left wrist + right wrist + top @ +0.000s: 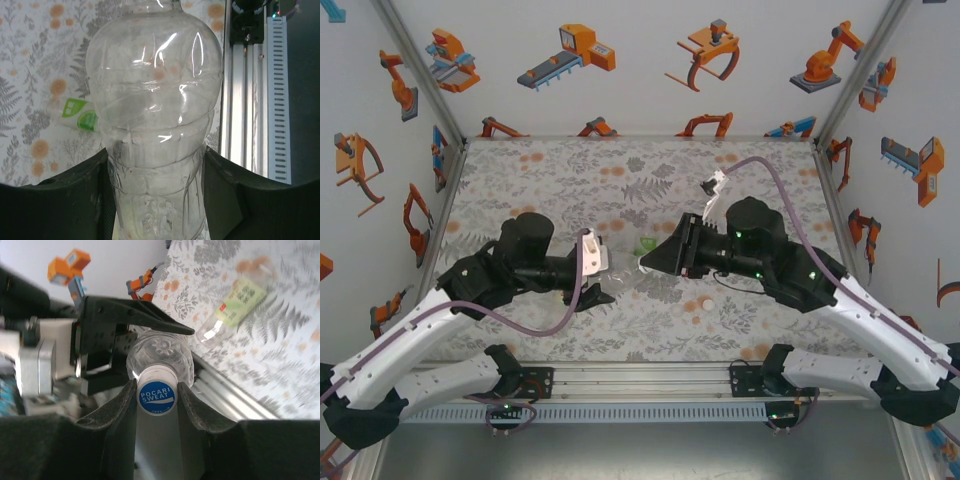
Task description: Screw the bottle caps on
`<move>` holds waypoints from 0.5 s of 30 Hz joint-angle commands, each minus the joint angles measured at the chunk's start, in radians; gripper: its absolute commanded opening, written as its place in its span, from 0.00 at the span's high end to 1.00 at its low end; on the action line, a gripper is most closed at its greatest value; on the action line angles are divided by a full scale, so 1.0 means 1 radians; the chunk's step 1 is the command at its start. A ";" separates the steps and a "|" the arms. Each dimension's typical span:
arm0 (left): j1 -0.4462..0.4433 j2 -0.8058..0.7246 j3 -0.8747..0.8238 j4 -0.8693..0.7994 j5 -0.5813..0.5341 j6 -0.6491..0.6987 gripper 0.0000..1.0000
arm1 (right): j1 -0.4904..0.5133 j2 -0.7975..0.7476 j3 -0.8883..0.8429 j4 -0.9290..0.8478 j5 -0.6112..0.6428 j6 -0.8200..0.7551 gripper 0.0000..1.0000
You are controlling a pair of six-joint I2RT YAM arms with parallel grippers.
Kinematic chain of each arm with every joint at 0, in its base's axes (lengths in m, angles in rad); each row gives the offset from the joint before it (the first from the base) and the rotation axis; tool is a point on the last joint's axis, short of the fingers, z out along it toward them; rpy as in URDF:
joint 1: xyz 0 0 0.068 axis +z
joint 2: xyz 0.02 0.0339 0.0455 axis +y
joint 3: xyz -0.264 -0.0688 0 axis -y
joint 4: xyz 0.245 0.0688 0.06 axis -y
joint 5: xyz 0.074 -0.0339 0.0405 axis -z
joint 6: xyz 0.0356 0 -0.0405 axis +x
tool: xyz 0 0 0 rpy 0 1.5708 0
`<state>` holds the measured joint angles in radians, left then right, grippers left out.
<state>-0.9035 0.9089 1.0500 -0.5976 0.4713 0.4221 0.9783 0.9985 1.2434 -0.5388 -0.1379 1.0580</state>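
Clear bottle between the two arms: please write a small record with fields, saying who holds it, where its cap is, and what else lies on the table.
object: clear bottle, nearly plain, held off the table
left pincer: shut on the clear bottle, around its body
right pincer: shut on the cap
cap: blue top printed POCARI SWEAT, on the bottle's mouth; how far screwed cannot be told
labelled bottle: lying on its side on the table
loose cap: small and white, on the table by the right arm
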 commanded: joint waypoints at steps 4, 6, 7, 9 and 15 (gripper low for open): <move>-0.018 0.010 0.009 0.087 0.086 0.003 1.00 | -0.001 0.027 0.018 -0.099 0.101 0.275 0.91; -0.018 0.006 0.008 0.087 0.085 0.004 1.00 | -0.001 0.020 0.038 -0.099 0.106 0.238 0.79; -0.018 0.006 0.007 0.088 0.083 0.006 1.00 | -0.001 0.016 0.053 -0.099 0.110 0.214 0.73; -0.018 0.004 0.007 0.087 0.077 0.007 1.00 | -0.002 0.011 0.084 -0.099 0.121 0.114 0.64; -0.020 0.016 0.020 0.085 0.091 0.006 1.00 | -0.001 -0.017 0.111 -0.032 0.121 -0.097 0.47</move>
<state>-0.9176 0.9272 1.0443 -0.5453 0.5091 0.4198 0.9775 1.0004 1.3266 -0.6250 -0.0273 1.1065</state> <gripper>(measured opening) 0.555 0.504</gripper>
